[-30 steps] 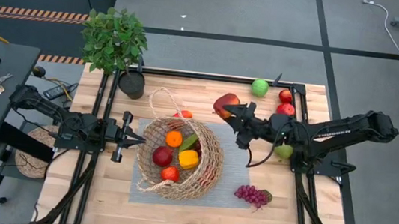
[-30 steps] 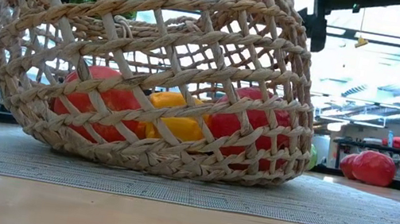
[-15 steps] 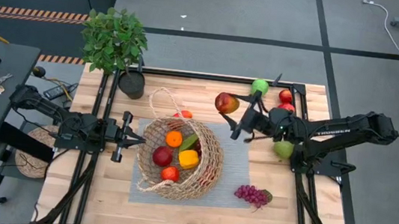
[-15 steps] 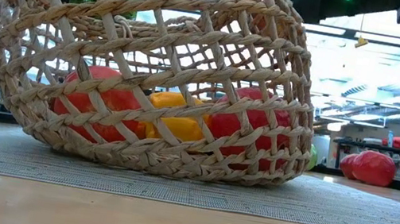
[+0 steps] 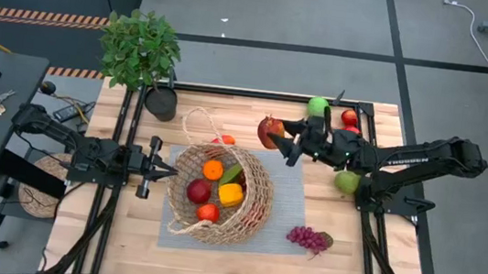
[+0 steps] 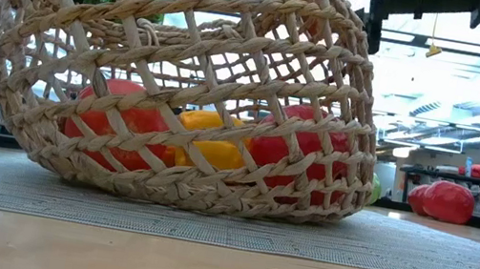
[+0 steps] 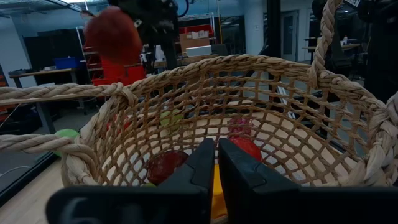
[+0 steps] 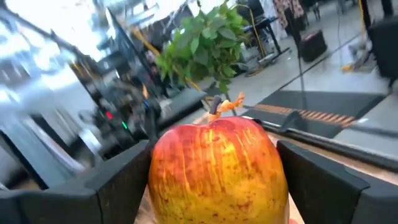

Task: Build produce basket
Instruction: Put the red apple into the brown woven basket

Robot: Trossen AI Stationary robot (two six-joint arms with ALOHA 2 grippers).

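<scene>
The tan wicker basket (image 5: 219,194) stands on a grey mat (image 5: 297,198), its looped handle (image 5: 198,123) at the far side. It holds an orange (image 5: 213,169), a red apple (image 5: 198,190), a yellow piece (image 5: 231,194) and a green cucumber (image 5: 230,174). My right gripper (image 5: 277,133) is shut on a red-yellow apple (image 5: 270,131), in the air beyond the basket's far right rim. My left gripper (image 5: 169,173) is shut, with its tips at the basket's left rim (image 7: 93,155). My right gripper pinches the apple's two opposite sides (image 8: 161,180) between its two fingers (image 8: 112,186), the stem end up. The fingers come about level from the table's right. The apple is lifted clear of the table. My left gripper: I cannot tell whether its tips touch the basket's rim.
A potted plant (image 5: 138,51) stands at the far left corner. A green apple (image 5: 318,107) and red apples (image 5: 349,119) lie at the far right. A green pear (image 5: 347,182) and purple grapes (image 5: 308,239) lie right of the basket. Black rails frame the table.
My right gripper has turned about its wrist with the apple. The apple stays lifted beyond the basket's far right rim.
</scene>
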